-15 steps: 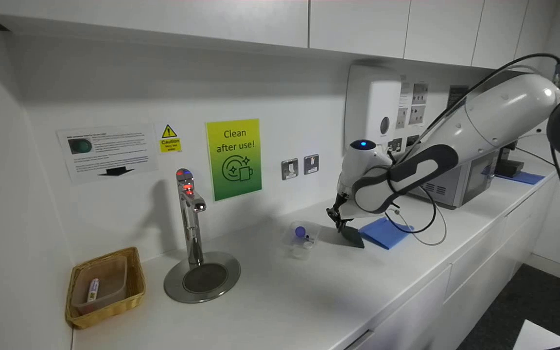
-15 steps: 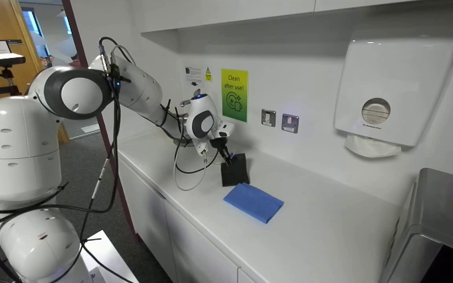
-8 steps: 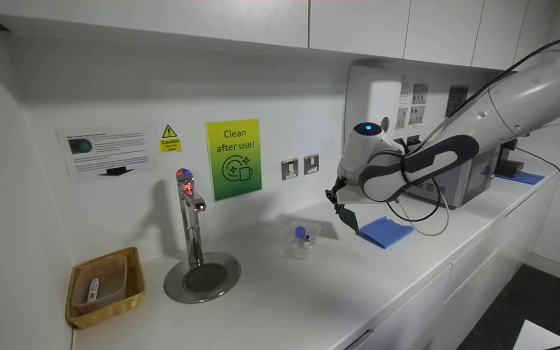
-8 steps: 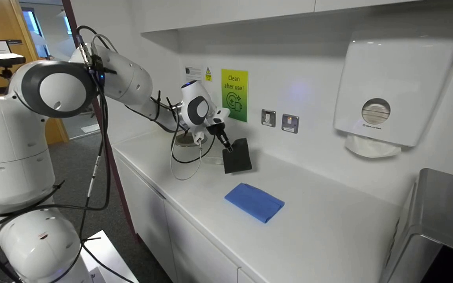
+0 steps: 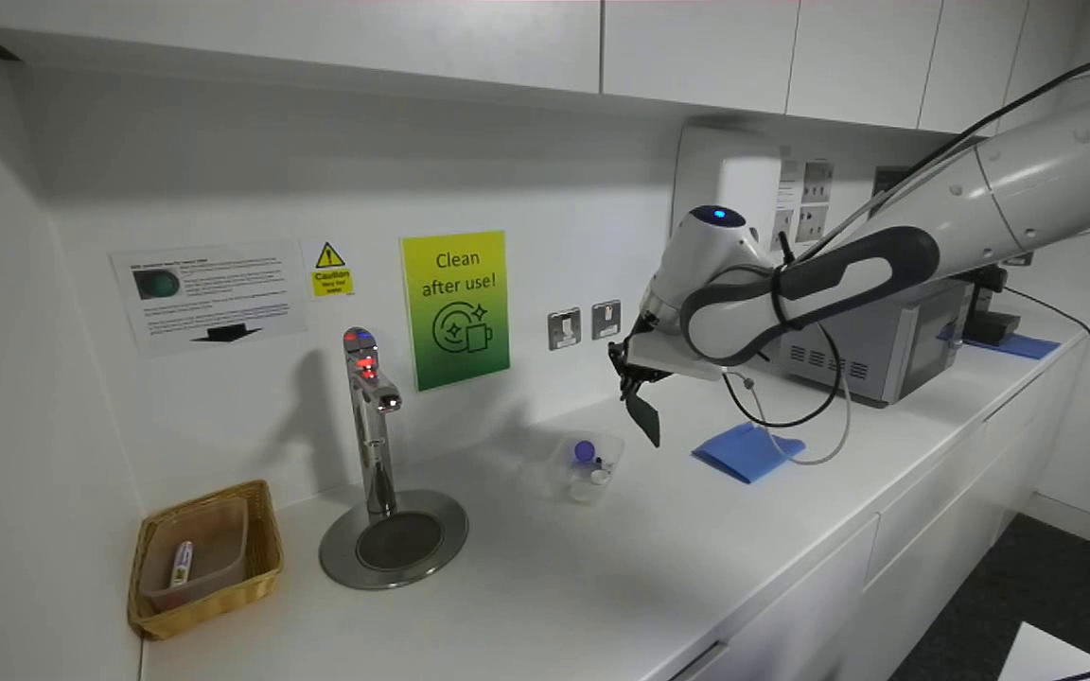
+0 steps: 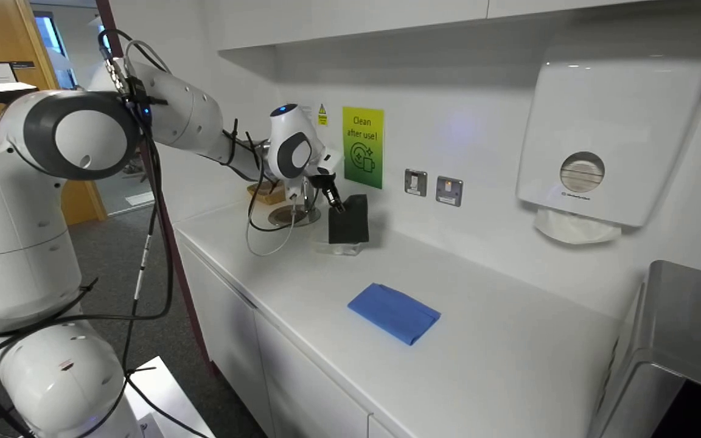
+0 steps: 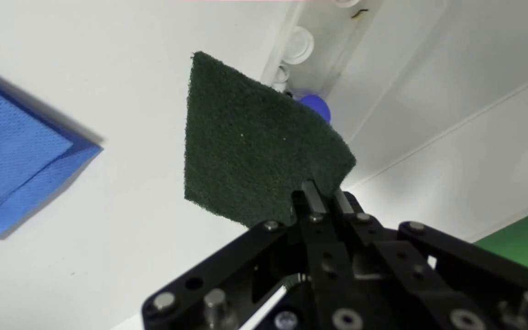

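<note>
A second ago my pad was lower and farther from the tub; now it hangs raised just beside the tub, on the side towards the cloth. To my eye it has cleared the counter, so the pinch alone seems to bear it. My hand is closed on one edge of the pad, and the rest spreads out, tilted and slightly bent.

The cloth lies folded near the tub, not touching it. Inside the tub sit a round blue thing and a white lid. Past the tub, away from the cloth, stand the tap and then the basket. In the wrist view the pad hides part of the tub. The wall rises close behind the tub, and my cables droop on its cloth side.
</note>
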